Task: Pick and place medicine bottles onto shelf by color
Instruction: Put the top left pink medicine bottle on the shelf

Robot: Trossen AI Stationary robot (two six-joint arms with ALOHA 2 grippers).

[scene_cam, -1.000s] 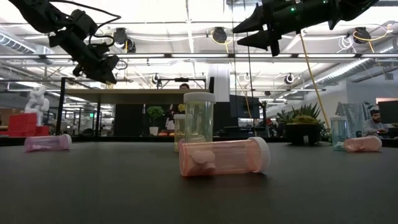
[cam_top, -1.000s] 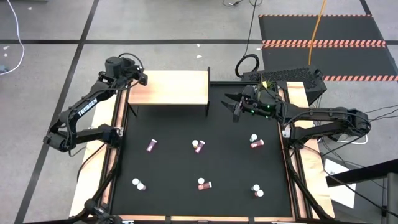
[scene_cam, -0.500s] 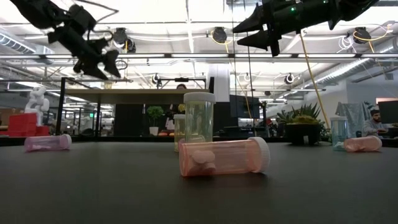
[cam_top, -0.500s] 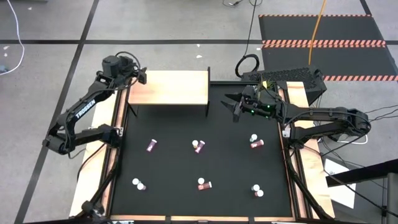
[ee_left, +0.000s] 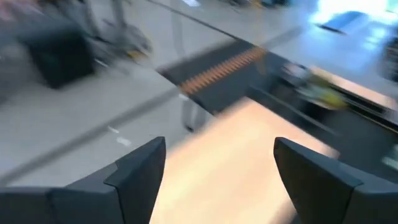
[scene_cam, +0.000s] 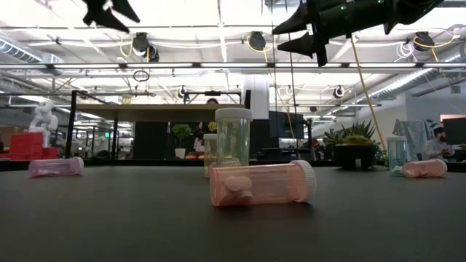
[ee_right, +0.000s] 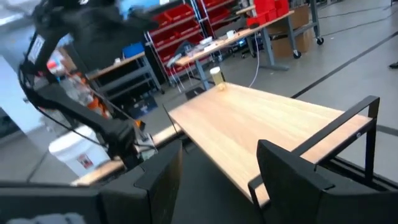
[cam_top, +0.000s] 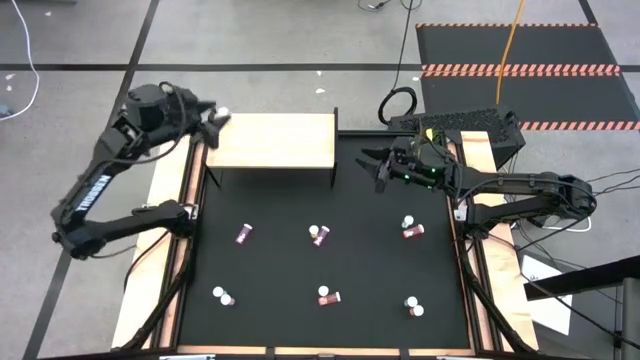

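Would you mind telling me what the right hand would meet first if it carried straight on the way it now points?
Probably the shelf. The right hand, open, points across its wooden top toward a small bottle standing at the far corner. It hangs above the table, so it might pass just over the board; depth is unclear.

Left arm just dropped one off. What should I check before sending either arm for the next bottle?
1. Left hand open and empty: ok, fingers apart with nothing between them.
2. Placed bottle upright: ok, the yellowish bottle stands at a far corner of the shelf.
3. Left hand clear of that bottle: cannot tell; in the high view they sit close together.
4. Right hand open and empty: ok, it hangs beside the shelf's right end.
5. Black mat cleared of bottles: not ok; several remain, such as the magenta bottle lying on its side.
6. Colour grouping on the shelf: cannot tell; only one bottle shows there.
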